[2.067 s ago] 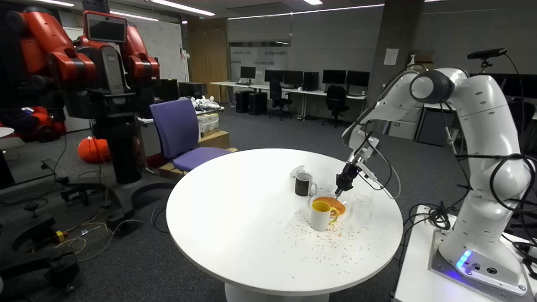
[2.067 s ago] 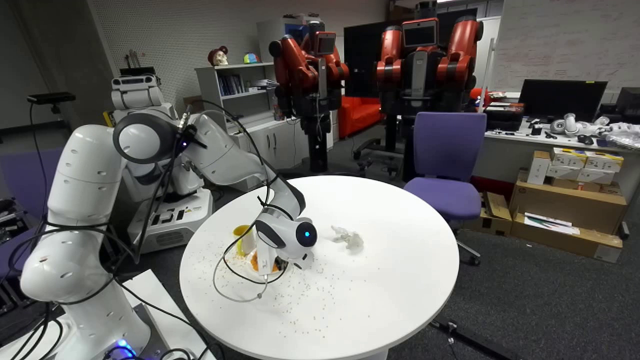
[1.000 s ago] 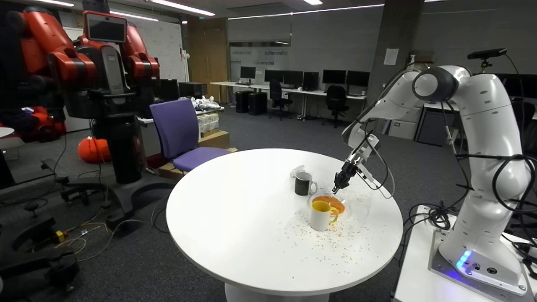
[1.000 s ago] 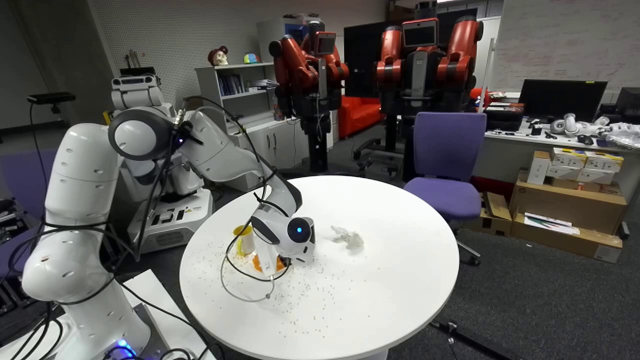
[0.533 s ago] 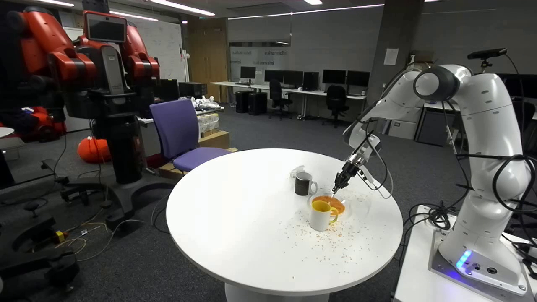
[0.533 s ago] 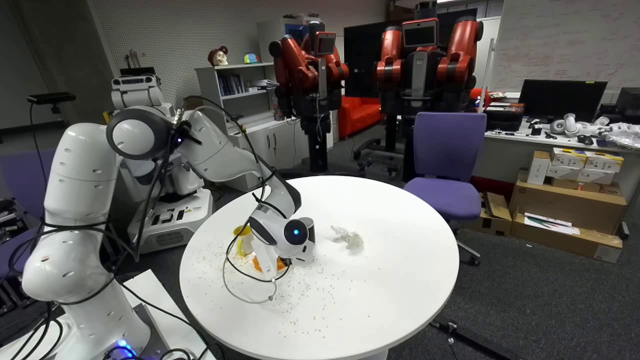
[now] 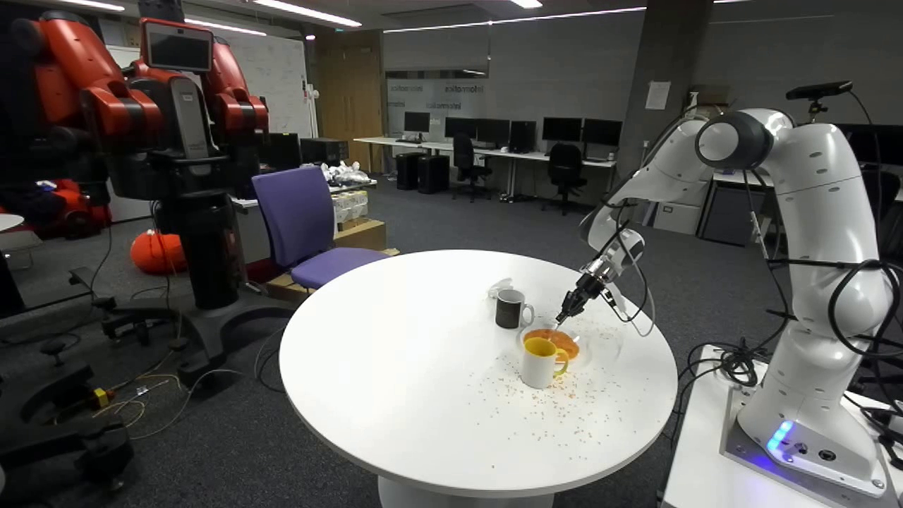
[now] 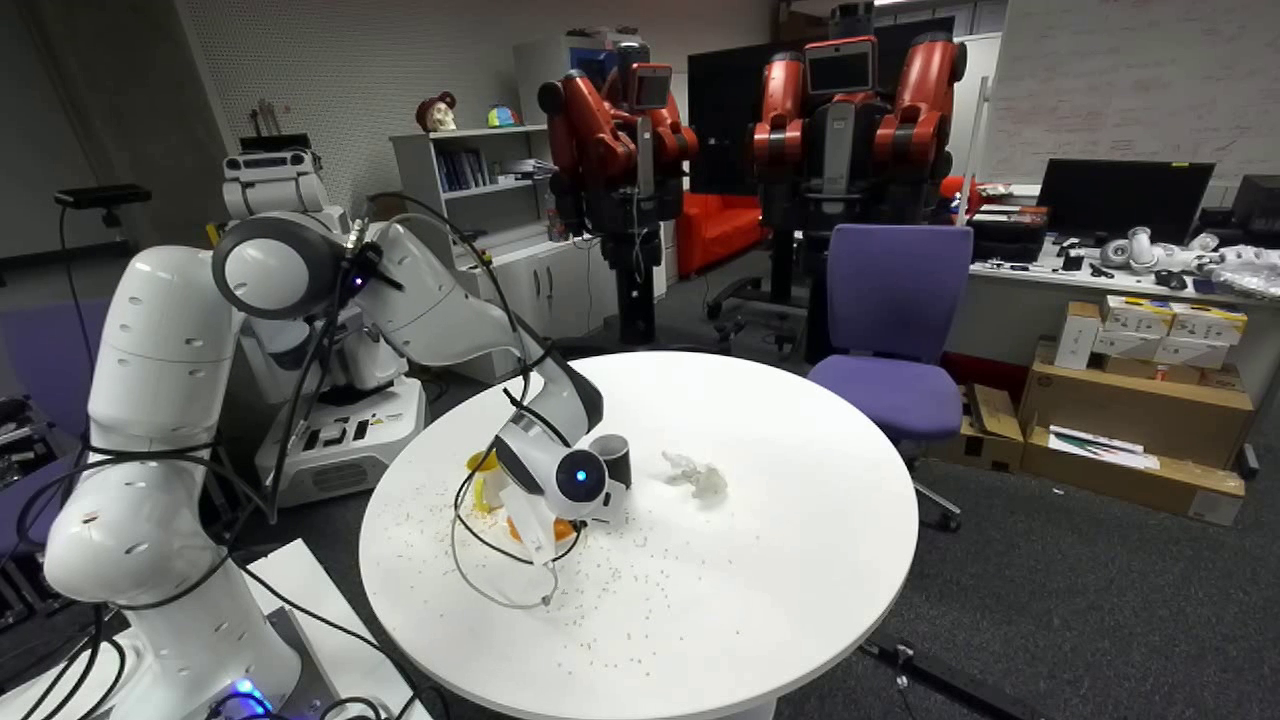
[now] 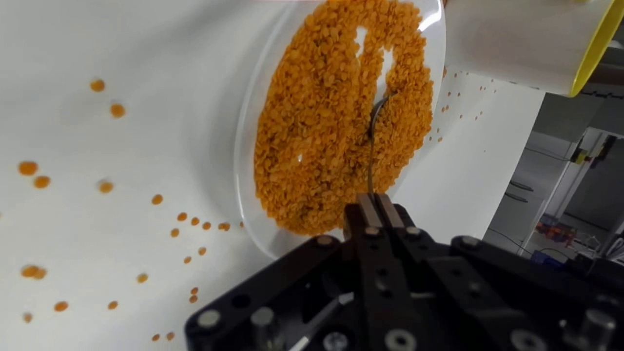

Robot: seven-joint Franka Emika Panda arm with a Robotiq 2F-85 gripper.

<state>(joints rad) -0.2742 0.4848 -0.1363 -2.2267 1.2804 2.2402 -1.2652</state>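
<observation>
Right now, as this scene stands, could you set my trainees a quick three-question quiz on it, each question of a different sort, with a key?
1. True or false: the jaws stand wide open, holding nothing.
2. What colour are the grains on the plate? A) green B) orange C) black
3. Fill in: a white ___ with a yellow inside stands beside the plate.

Key: 1. False, they are shut on a spoon. 2. B. 3. mug.

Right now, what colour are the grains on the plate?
Orange: the grains show best in the wrist view, covering most of the plate.

robotics lab | red two-armed robots (image 8: 838, 150) | whiteboard (image 8: 1140, 90) | desktop monitors (image 7: 562, 129)
</observation>
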